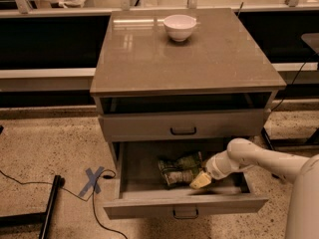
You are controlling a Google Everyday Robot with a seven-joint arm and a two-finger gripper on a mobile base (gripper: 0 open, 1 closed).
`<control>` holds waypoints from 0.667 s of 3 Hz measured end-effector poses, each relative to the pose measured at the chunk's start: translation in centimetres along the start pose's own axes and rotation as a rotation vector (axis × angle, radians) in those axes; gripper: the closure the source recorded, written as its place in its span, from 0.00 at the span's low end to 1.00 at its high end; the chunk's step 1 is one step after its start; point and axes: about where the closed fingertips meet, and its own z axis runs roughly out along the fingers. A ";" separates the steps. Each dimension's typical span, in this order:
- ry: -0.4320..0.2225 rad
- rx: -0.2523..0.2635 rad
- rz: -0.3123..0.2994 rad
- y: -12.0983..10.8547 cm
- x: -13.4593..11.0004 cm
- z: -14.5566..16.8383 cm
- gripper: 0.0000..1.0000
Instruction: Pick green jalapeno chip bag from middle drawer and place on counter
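Observation:
The green jalapeno chip bag (180, 169) lies crumpled inside the open middle drawer (185, 207), near its centre. The drawer is pulled out below a closed drawer (183, 125). My gripper (199, 180) is down inside the open drawer, at the bag's right front end and touching or nearly touching it. My white arm (259, 161) reaches in from the right. The counter (199, 59) is the glossy slab on top of the cabinet.
A white bowl (180, 27) stands at the back of the counter. A blue tape cross (93, 180) and a black cable (94, 208) lie on the floor to the left. A dark stand leg (47, 210) is at the lower left.

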 end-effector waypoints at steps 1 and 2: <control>-0.003 -0.005 -0.012 -0.2 0.1 0.5 0.48; -0.036 -0.022 -0.022 -0.3 -0.6 0.3 0.71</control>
